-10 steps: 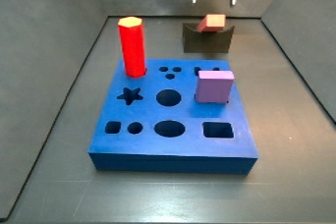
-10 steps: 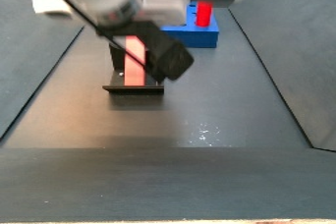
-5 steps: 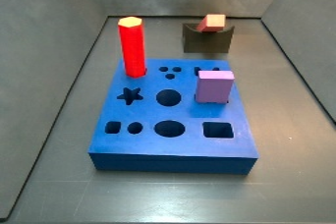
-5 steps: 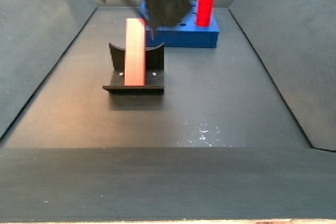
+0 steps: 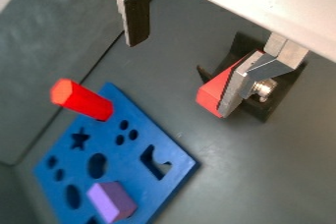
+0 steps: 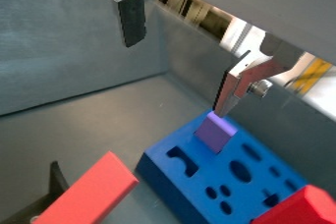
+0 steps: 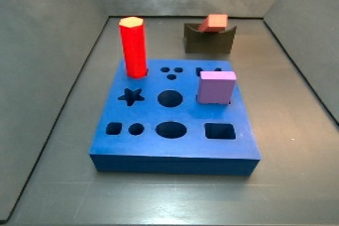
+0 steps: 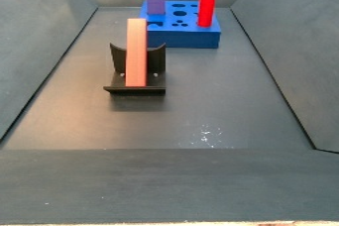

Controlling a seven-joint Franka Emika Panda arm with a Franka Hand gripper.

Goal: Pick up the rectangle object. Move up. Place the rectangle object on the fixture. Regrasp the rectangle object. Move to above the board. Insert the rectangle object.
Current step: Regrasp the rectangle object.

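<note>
A long salmon-red square bar lies in the notch of the small dark olive-grey fixture, left of centre in a side view. The thick blue board with cut-out holes holds a red hexagonal pillar and a lilac cube. The hand, seen only in both wrist views, hangs above, fingers spread wide and empty.

no readable text, labels or numbers — none anywhere

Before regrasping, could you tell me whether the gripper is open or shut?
Open: the gripper hangs above the floor, fingers wide apart, nothing between them.
</note>
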